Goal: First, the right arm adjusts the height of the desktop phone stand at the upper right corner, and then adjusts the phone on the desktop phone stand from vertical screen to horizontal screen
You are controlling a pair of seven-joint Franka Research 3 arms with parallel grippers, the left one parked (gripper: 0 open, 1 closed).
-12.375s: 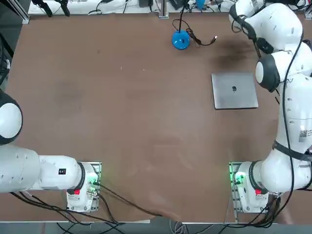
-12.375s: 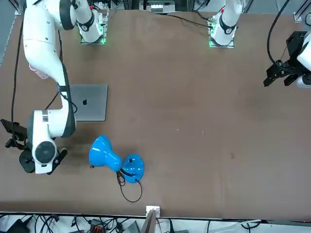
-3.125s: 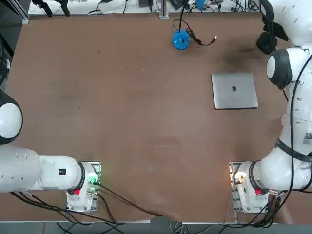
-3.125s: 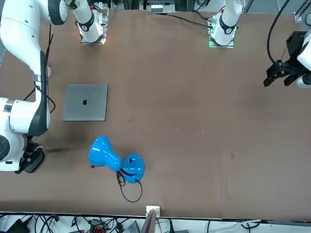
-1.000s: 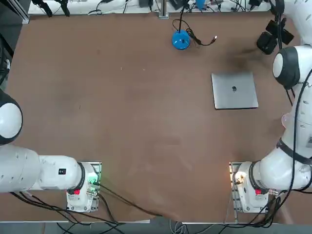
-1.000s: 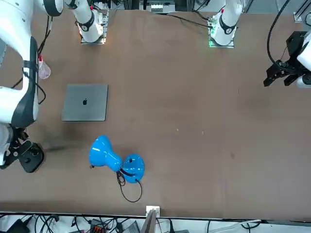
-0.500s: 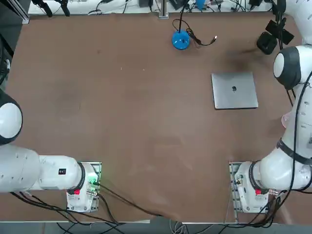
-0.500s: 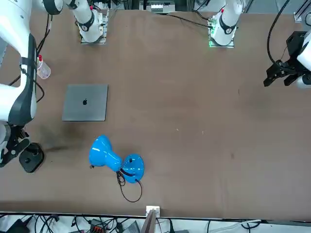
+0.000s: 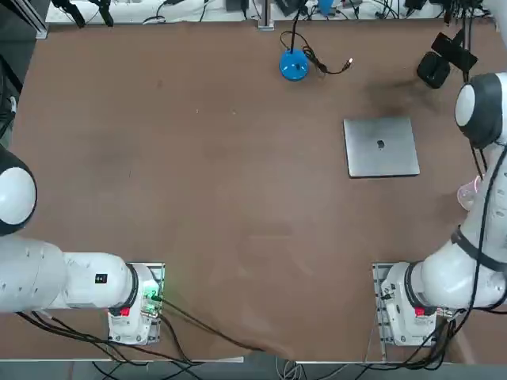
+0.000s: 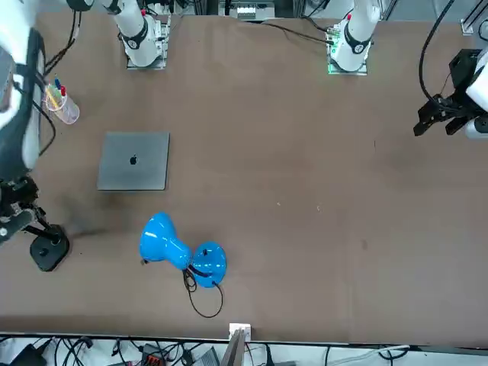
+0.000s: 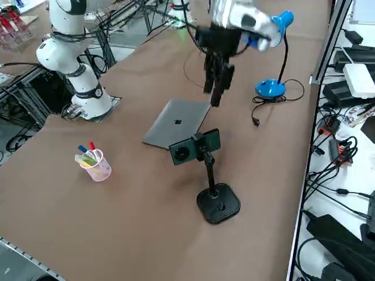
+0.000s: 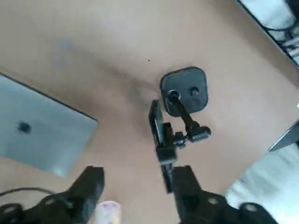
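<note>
The desktop phone stand [image 11: 218, 203] is black, with a rounded base, a thin pole and a clamp head, and it stands near the table's far right corner. The phone [image 11: 195, 146] sits in the clamp, lying lengthwise. My right gripper [image 11: 215, 82] hangs above and beside the stand, off to the right of the grey laptop, not touching anything. In the right wrist view its fingers [image 12: 88, 189] are spread open with nothing between them. That view shows the phone [image 12: 159, 130] edge-on and the stand's base [image 12: 184, 91] beyond it. From overhead the base [image 9: 433, 70] shows dark.
A grey laptop [image 9: 381, 146] lies shut just inward of the stand. A blue desk lamp [image 9: 293, 65] with a black cable stands at the far edge. A clear cup of pens [image 11: 95, 164] stands near the right edge. Cables and boxes crowd the shelf beyond the table.
The right arm has risen. The stand, the phone and the cup of pens now show uncovered.
</note>
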